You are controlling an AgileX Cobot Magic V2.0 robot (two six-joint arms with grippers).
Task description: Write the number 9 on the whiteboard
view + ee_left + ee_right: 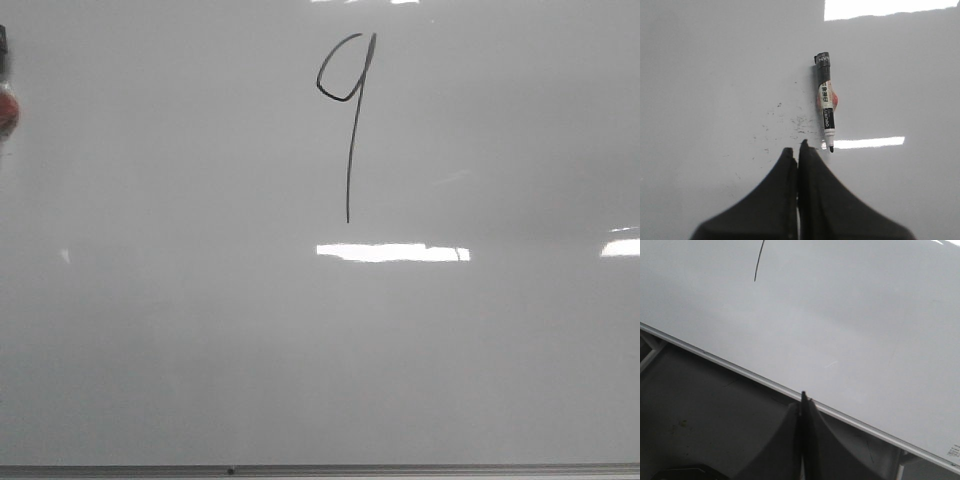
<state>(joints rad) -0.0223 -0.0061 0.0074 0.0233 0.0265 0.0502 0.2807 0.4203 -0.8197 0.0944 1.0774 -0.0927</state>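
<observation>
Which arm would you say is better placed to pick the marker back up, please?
Left. The left gripper, shut and empty, hovers right beside the marker lying uncapped on the whiteboard. The right gripper, also shut, sits over the board's frame edge with no marker in its view.

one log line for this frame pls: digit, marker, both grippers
number 9 drawn on whiteboard | marker uncapped, lying on board, unheld | left gripper shut, empty | right gripper shut, empty, over board frame

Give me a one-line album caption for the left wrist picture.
Shut left gripper hovering over the whiteboard, beside an uncapped marker lying among faint ink specks.
</observation>
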